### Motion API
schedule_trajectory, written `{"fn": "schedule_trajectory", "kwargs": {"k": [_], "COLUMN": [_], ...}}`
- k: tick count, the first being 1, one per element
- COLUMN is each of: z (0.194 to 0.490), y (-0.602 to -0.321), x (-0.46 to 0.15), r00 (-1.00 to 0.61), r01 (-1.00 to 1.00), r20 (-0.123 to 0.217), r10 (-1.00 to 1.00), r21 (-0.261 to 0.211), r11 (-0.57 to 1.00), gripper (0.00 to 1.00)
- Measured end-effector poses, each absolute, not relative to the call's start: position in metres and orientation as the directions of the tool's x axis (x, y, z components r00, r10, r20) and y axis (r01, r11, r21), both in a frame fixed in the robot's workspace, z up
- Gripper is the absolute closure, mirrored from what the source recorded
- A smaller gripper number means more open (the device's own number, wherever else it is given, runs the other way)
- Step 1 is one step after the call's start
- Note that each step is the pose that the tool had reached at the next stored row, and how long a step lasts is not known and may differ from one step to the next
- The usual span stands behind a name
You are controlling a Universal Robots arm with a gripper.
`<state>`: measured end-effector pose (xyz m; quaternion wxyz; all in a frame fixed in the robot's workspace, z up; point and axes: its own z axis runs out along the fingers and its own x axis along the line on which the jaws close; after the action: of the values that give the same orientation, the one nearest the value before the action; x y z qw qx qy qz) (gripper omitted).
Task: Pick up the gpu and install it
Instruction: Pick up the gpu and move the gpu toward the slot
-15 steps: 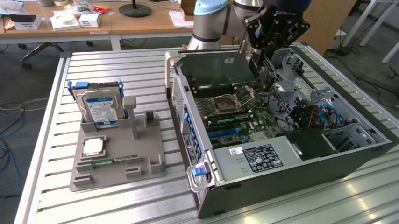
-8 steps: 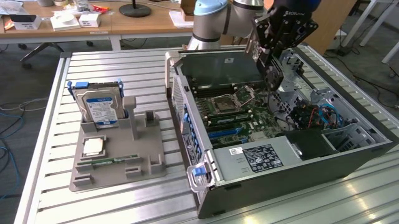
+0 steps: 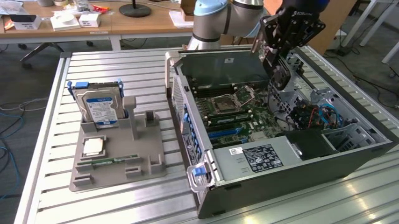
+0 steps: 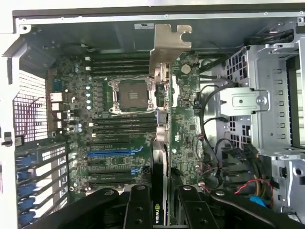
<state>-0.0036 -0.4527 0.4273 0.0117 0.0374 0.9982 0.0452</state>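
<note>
My gripper (image 3: 279, 55) hangs over the open computer case (image 3: 293, 163), shut on the gpu (image 3: 280, 74), a dark card held edge-down above the motherboard (image 3: 240, 109). In the wrist view the gpu (image 4: 164, 119) runs away from the camera, clamped between the two black fingers (image 4: 137, 206) of the gripper (image 4: 161, 210). Its silver bracket (image 4: 169, 43) is at the far end, near the case's rear wall. The card hovers above the motherboard (image 4: 119, 109), apart from it, roughly beside the processor socket (image 4: 132, 94). A blue expansion slot (image 4: 110, 152) lies among the black slots.
A grey fixture tray (image 3: 146, 170) on the slatted table holds a blue-and-silver hard drive (image 3: 100, 107), a processor chip (image 3: 93, 147) and a green memory stick (image 3: 115, 161). Inside the case, a silver drive cage (image 4: 267, 105) and loose cables (image 4: 214, 157) crowd one side.
</note>
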Motion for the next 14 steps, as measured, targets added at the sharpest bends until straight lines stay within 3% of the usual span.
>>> {"fn": "schedule_trajectory", "kwargs": {"k": [14], "z": [0.426], "y": [-0.452], "x": [0.019], "r00": [-0.998], "r01": [0.05], "r20": [-0.02], "r10": [0.052], "r21": [0.091], "r11": [0.995], "gripper": [0.74]}}
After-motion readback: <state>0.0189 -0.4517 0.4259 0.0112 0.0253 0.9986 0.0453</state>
